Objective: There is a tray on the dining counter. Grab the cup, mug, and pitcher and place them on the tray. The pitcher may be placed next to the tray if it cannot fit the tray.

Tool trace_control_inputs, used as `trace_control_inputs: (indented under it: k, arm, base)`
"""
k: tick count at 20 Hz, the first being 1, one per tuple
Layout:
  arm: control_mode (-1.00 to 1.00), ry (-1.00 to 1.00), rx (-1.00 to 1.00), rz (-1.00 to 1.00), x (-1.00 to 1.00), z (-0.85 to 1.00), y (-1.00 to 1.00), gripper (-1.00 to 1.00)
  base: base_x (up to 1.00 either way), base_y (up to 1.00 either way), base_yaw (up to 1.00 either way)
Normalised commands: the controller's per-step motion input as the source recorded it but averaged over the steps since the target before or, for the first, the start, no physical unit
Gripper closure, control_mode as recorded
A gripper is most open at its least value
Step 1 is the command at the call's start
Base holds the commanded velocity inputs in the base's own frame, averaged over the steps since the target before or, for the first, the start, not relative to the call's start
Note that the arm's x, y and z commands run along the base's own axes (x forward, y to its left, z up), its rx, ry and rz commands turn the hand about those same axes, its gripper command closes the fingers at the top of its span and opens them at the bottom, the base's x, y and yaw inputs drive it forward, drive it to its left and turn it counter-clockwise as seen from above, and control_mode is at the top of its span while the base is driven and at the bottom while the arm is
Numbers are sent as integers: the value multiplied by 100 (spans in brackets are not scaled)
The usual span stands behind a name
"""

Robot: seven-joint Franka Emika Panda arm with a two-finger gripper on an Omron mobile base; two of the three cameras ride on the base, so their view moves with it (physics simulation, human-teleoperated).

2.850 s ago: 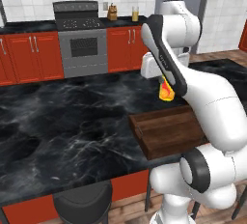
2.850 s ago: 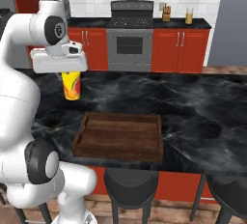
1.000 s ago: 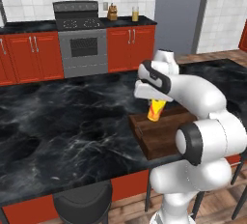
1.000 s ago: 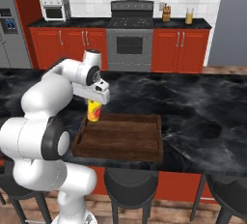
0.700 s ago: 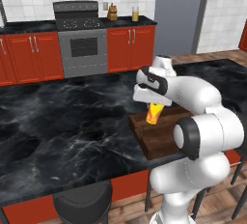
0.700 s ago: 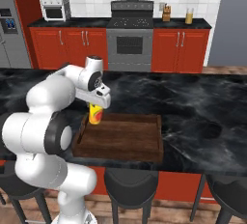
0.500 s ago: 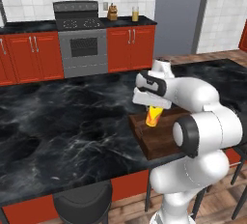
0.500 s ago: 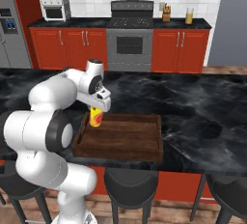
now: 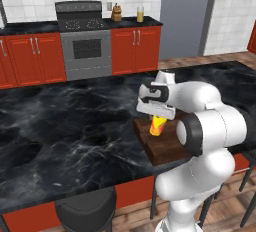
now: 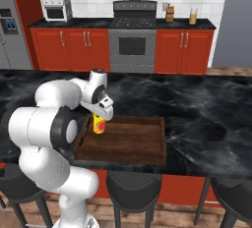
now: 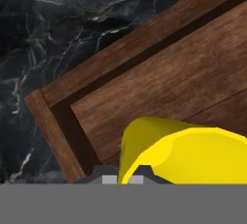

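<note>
My gripper is shut on the cup, a small yellow tumbler with a red-orange mark. It holds the cup tilted, low over the left end of the dark brown tray on the dining counter. Whether the cup's base touches the wood I cannot tell. In the hand view the cup's yellow rim sits just inside a corner of the tray, with black marble beyond. The pitcher stands on the far back counter. The mug is out of view.
A stove and red cabinets line the back wall, with a knife block beside the pitcher and a microwave at the left. Black stools stand under the counter's near edge. Most of the tray's floor is bare.
The gripper came down from high above the counter with the cup. Over the last second it sank a little further into the tray's left end.
</note>
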Motion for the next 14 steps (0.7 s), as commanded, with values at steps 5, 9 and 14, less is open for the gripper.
trace_control_inputs:
  k: [5,9,14]
  arm:
    - [-100,0,0,-11,13,-38,2,100]
    - [-100,0,0,-11,8,-36,16,-100]
    - [-100,0,0,-14,-3,-8,4,-100]
  base:
    - [0,0,0]
    - [0,0,0]
    - [0,0,0]
